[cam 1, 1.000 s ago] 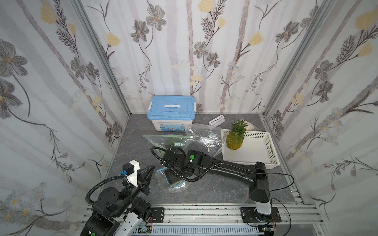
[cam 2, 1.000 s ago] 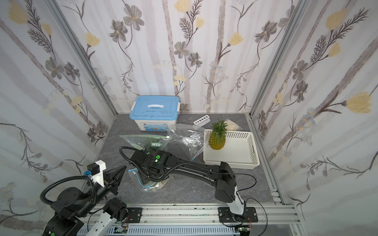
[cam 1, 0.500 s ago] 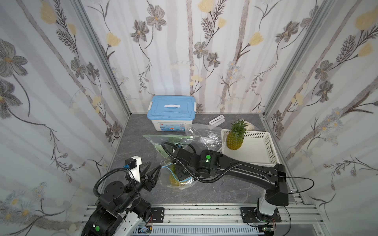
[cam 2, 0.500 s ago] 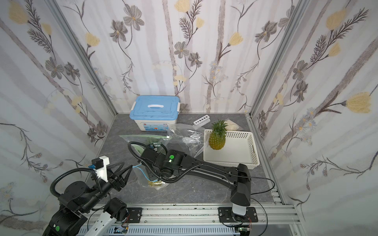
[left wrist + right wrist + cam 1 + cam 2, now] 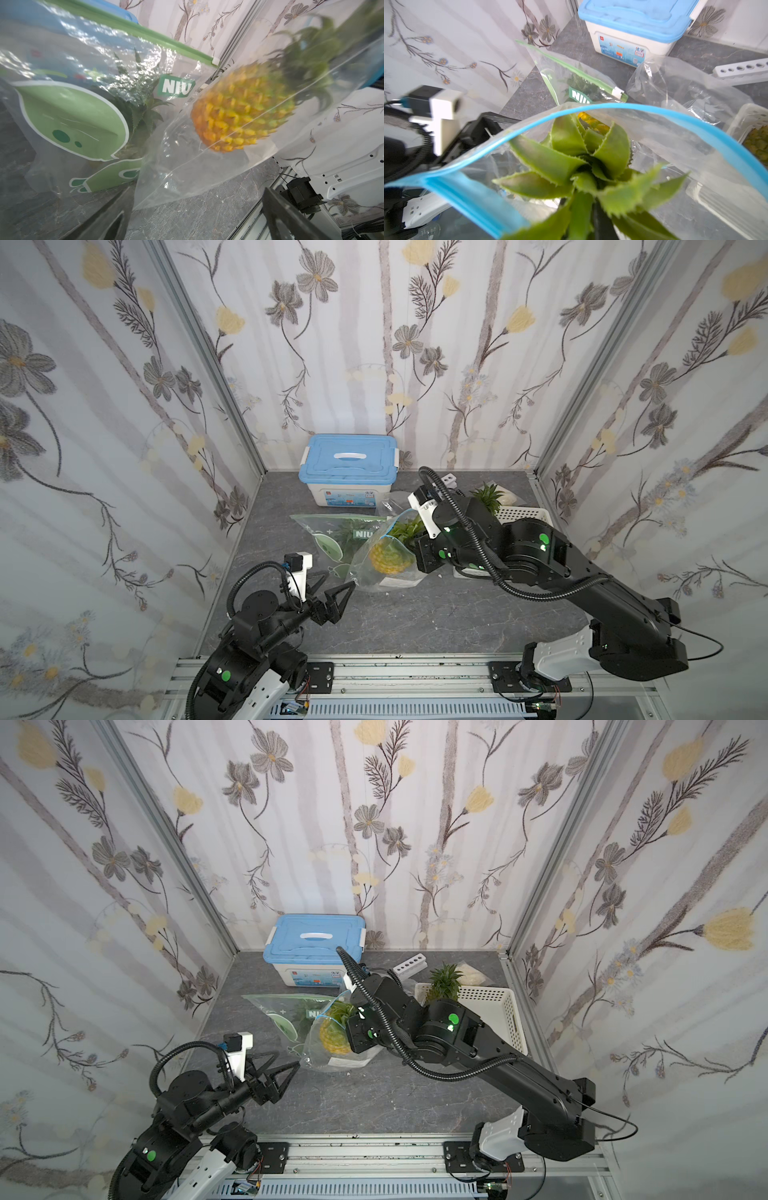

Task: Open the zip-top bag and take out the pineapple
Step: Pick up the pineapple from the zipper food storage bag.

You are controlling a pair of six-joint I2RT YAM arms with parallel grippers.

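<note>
The clear zip-top bag (image 5: 374,572) with a blue zip rim (image 5: 612,108) hangs open-mouthed, its low corner near the table. The yellow pineapple (image 5: 388,558) (image 5: 332,1038) (image 5: 239,110) is still inside it, tilted, its green crown (image 5: 581,166) poking through the mouth. My right gripper (image 5: 419,537) (image 5: 583,218) is shut on the crown leaves; one dark finger (image 5: 600,220) shows between them. My left gripper (image 5: 336,583) (image 5: 282,1063) (image 5: 195,214) stands open just in front of the bag's lower corner, holding nothing.
A green-zip bag (image 5: 328,531) holding another pineapple lies behind. A blue-lidded box (image 5: 349,472) stands at the back. A white basket (image 5: 523,514) with a pineapple (image 5: 488,495) is at the right, behind my right arm. A white rack (image 5: 409,963) and a crumpled clear bag (image 5: 685,89) lie nearby.
My right gripper closed on the crown and drew back to the right and up, carrying the pineapple and bag. My left gripper went from shut to wide open.
</note>
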